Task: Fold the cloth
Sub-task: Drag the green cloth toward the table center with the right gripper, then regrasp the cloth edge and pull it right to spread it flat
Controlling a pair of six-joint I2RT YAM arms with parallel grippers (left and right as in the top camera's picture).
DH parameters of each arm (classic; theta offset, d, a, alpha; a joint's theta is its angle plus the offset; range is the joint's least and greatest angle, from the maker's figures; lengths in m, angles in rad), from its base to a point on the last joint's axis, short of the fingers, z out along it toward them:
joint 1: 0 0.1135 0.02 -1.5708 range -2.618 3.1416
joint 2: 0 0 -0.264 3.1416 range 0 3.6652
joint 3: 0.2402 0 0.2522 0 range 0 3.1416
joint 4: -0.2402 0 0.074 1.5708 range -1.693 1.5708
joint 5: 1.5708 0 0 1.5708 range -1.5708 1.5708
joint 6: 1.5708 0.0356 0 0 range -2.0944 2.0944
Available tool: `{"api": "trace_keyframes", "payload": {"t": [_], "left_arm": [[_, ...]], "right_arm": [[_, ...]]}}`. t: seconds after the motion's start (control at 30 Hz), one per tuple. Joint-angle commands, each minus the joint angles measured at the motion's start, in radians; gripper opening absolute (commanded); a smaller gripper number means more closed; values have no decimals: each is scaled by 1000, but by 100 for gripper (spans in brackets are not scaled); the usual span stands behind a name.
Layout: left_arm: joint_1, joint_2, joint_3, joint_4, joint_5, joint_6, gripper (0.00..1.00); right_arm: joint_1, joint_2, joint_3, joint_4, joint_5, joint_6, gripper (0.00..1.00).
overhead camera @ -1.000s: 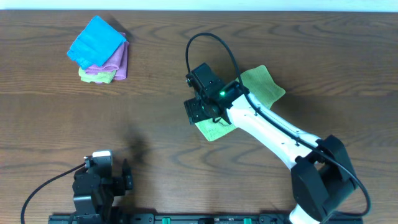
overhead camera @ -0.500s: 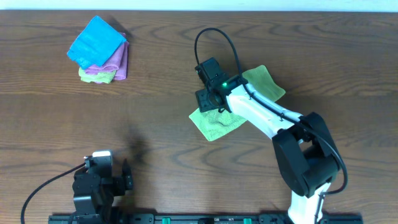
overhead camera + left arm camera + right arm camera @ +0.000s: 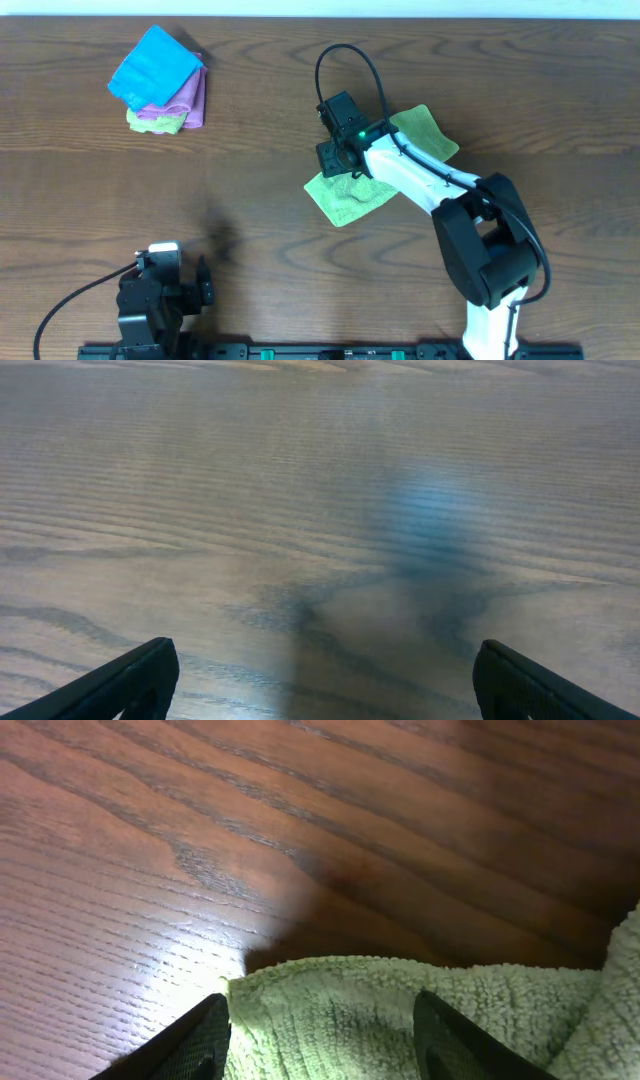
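A light green cloth (image 3: 348, 198) lies flat on the wooden table, partly under my right arm, with its far corner (image 3: 425, 135) showing on the other side. My right gripper (image 3: 337, 160) sits low over the cloth's back left edge. In the right wrist view the gripper (image 3: 325, 1045) is open. Its fingers (image 3: 200, 1040) straddle the cloth's edge (image 3: 330, 1005), with the corner by the left finger. My left gripper (image 3: 200, 285) rests at the front left, open and empty over bare wood (image 3: 320, 685).
A stack of folded cloths (image 3: 160, 85), blue on top of pink and yellow-green, lies at the back left. My right arm (image 3: 430, 190) crosses the green cloth diagonally. The table's back edge runs behind the cloths.
My right gripper has moved back and slightly right, off the cloth's front left part, which now lies flat and uncovered. The left arm has not moved.
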Motion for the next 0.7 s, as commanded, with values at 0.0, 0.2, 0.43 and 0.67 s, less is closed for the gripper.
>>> {"api": "trace_keyframes", "payload": {"t": [0.0,0.2,0.43,0.67], "left_arm": [[-5,-5,-5,-18,-3,13,95],[-5,-5,-5,-18,-3,13,95],[-5,-5,-5,-18,-3,13,95],[-5,-5,-5,-18,-3,13,95]], "right_arm": [[2,9,0,5,-18,-7,59],[3,9,0,8,-35,-7,60],[4,20,0,8,-73,-7,60],[10,41,0,8,-96,-7,60]]}}
